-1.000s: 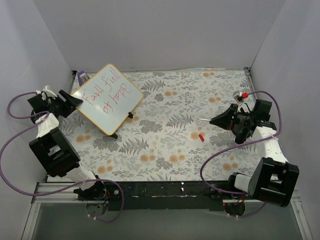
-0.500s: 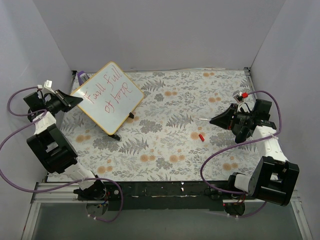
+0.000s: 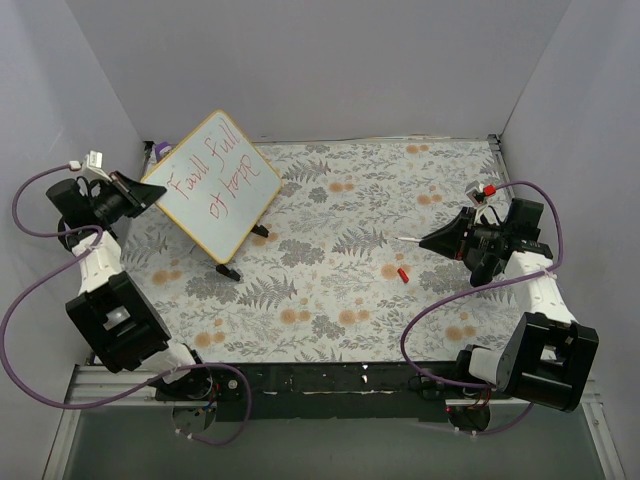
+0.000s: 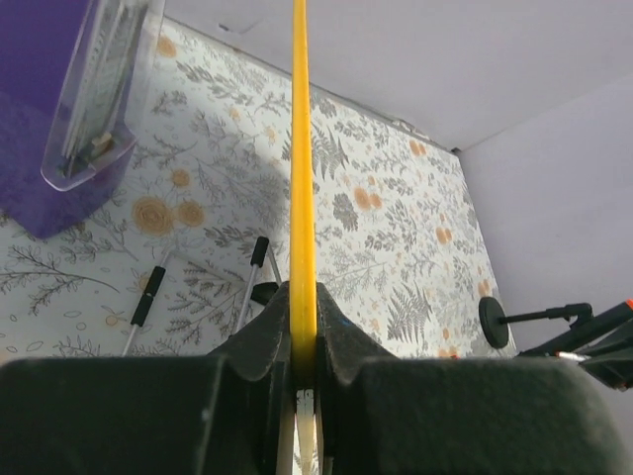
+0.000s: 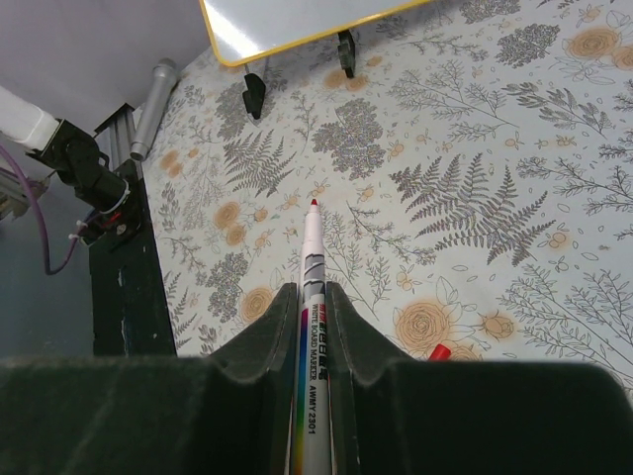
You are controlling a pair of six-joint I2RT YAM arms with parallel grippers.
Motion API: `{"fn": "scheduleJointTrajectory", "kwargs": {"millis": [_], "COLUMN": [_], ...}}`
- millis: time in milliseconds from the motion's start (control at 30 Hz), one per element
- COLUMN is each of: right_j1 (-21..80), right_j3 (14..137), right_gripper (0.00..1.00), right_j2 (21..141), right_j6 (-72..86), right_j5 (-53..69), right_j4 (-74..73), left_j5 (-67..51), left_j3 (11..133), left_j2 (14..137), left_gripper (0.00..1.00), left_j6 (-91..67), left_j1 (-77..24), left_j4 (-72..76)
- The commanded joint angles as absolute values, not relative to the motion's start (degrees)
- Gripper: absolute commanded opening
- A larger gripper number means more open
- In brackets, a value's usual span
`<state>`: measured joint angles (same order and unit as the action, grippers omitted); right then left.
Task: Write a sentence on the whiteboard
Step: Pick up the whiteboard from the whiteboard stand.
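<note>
Whiteboard: here it is at the far left of the table, the whiteboard (image 3: 240, 215) with its thin yellow frame, turned like a diamond so one corner points at the back wall and tipped up off flat.
Sentence: red marker words in two slanted lines across the board, the sentence (image 3: 212, 180) reading roughly "Faull full of hope", though the letters are scrawly.
Board's stand: two small black feet showing past the lower right edge, one foot (image 3: 227, 271) down at the cloth, the other (image 3: 261, 231) further along.
Left gripper: the left gripper (image 3: 148, 192) is at the board's left corner; from the left wrist the yellow frame (image 4: 300, 148) runs edge-on straight up from between its fingers (image 4: 259, 341), and both jaws are pinched tight on that edge.
Purple block: tucked at the back left corner just behind the board, the purple block (image 3: 163, 152) carries a clear piece on its side.
Right gripper: well apart on the right side, the right gripper (image 3: 432, 240) hovers over the cloth, jaws clamped around a white marker (image 5: 314, 247), red tip bare and aimed leftward toward the board.
Red cap: a small red cap (image 3: 402, 273) lies loose on the cloth near the marker's tip.
Table: a floral cloth (image 3: 340, 300), grey ferns and orange blooms, covers it.
</note>
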<state>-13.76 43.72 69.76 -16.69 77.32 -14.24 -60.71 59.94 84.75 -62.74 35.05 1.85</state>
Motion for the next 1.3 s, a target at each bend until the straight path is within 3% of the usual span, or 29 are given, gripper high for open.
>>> {"fn": "scheduleJointTrajectory", "kwargs": {"millis": [0, 267, 567, 767, 933, 1100, 1267], "right_j1": [-13.5, -13.6, -13.5, -13.4, -13.2, -13.0, -12.7], "right_j3": [45.9, 45.6, 45.3, 45.1, 45.0, 44.9, 44.8], "right_gripper": [0.01, 0.01, 0.01, 0.01, 0.01, 0.01, 0.01], "right_j2": [69.2, 69.3, 69.5, 69.8, 69.2, 68.6, 67.9], "right_j6": [-17.2, -17.1, -16.3, -15.9, -15.3, -15.0, -14.4], "right_j5": [78.6, 78.2, 78.0, 77.9, 78.2, 78.9, 79.3], "right_j4": [-14.8, -14.4, -13.4, -13.1, -12.7, -12.3, -11.9], "left_j5": [-58.7, -57.0, -54.4, -39.0, -28.4, -27.4, -24.4], "left_j3": [66.9, 70.0, 66.6, 63.2, 65.3, 69.0, 80.1], "left_j2": [79.8, 75.4, 64.0, 54.3, 46.4, 42.3, 41.6], "left_gripper": [0.00, 0.00, 0.00, 0.00, 0.00, 0.00, 0.00], "left_j6": [-68.6, -64.6, -71.9, -77.5, -75.2, -72.3, -66.5], "left_j1": [35.2, 32.7, 30.1, 21.1, 15.1, 14.2, 14.3], "left_j4": [6.6, 0.4, 0.9, 3.0, -8.4, -23.1, -39.6]}}
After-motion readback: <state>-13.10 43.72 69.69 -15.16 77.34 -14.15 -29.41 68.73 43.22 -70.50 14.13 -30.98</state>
